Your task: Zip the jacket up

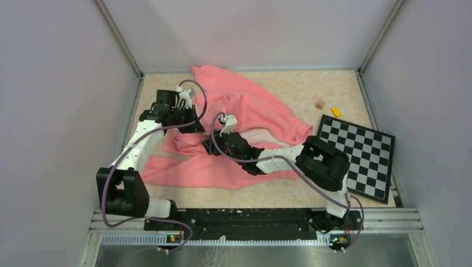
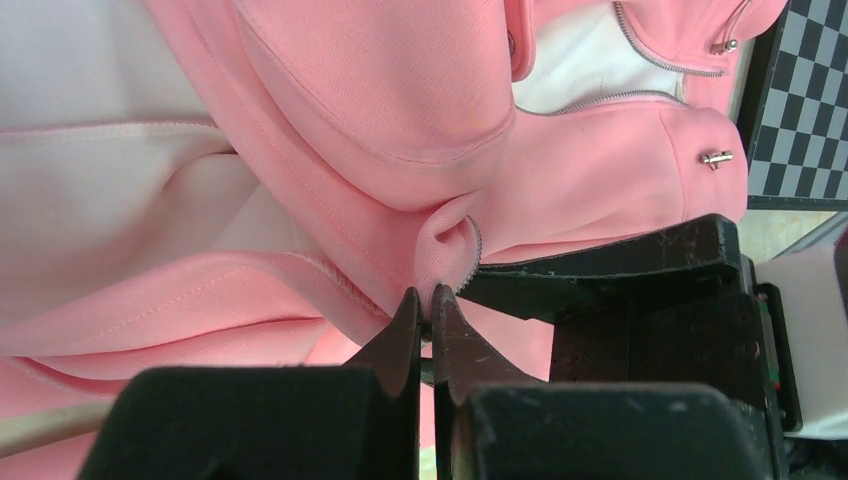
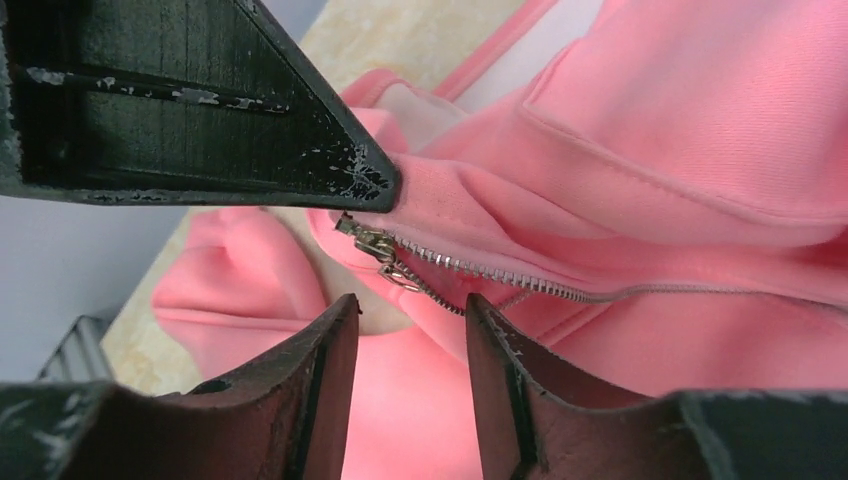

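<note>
The salmon-pink jacket (image 1: 245, 108) lies crumpled across the middle of the table. My left gripper (image 1: 192, 125) is shut on a fold of its hem right beside the zipper's lower end (image 2: 428, 300). My right gripper (image 1: 214, 146) is just to its right, close against it. Its jaws (image 3: 410, 300) stand open, a finger-width apart, with nothing pinched between them. The metal zipper slider (image 3: 375, 245) and its teeth (image 3: 500, 280) hang just above the fingertips. Higher up, the zipper (image 2: 650, 60) is parted over pale lining.
A black-and-white checkerboard (image 1: 356, 156) lies at the right, partly under the right arm. A small brown block (image 1: 320, 104) and a yellow block (image 1: 336, 111) sit behind it. Enclosure walls stand close on the left, right and back.
</note>
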You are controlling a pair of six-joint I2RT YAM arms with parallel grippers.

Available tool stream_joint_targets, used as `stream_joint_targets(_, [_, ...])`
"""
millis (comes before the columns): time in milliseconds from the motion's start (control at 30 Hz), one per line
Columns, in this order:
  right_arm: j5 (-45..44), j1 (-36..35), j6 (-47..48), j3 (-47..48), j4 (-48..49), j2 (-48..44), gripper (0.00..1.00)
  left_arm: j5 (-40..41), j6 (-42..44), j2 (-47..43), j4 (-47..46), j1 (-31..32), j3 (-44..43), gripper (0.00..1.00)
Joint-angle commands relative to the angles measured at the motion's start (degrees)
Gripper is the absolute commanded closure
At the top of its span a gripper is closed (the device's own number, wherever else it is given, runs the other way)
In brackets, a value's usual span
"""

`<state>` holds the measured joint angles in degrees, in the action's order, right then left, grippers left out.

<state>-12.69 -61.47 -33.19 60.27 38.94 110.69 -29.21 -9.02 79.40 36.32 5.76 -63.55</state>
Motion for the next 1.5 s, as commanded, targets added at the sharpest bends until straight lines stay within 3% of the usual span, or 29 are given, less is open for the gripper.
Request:
stream_joint_targets(0, [-15.21,-3.38,1.59,5.56,-9.33,-0.82,0.54,-0.27,-0.66,-0.17,0.36,-0.17,-2.21,1.0])
stream_joint_targets(100, [-20.37,-5.24,1.67,4.09,-10.28,-2.57,0.44,-0.35,-0.65,-0.1,0.64,-0.15,-2.54,1.0])
stream_joint_targets(167, [-18.95,-5.34,1.66,3.92,-11.64,-3.39,0.43,-0.38,-0.73,-0.11,0.7,-0.22,-2.68,1.0])
stream_joint_targets(400, [-11.88,-5.43,-1.67,5.23,-8.99,-1.44,0.6,-0.5,-0.75,-0.58,1.16,-0.18,-2.54,1.0])
stream_joint_targets(533, [-11.72,-5.38,-1.75,6.82,-7.16,0.47,0.6,-0.31,-0.56,-0.77,1.49,-0.16,-2.48,1.0])
stream_joint_targets(733, [-14.45,-5.33,-1.68,9.95,-7.32,3.3,0.5,-1.31,-0.74,-0.39,1.41,-0.21,-2.39,1.0])
stream_joint_targets(1267, [-20.96,-5.24,5.48,13.37,-3.34,6.55,0.55,-1.02,-0.17,-1.22,1.21,-0.13,-1.17,1.0])
stream_joint_targets(1367, [-18.86,-5.19,6.72,13.57,-1.92,6.96,0.61,-1.02,-0.21,-1.23,1.21,-0.13,-1.04,1.0])
stream_joint_targets(1467, [-18.04,-5.08,7.01,13.72,-2.12,6.89,0.76,-1.26,-0.3,-1.27,1.28,-0.13,-0.97,1.0])
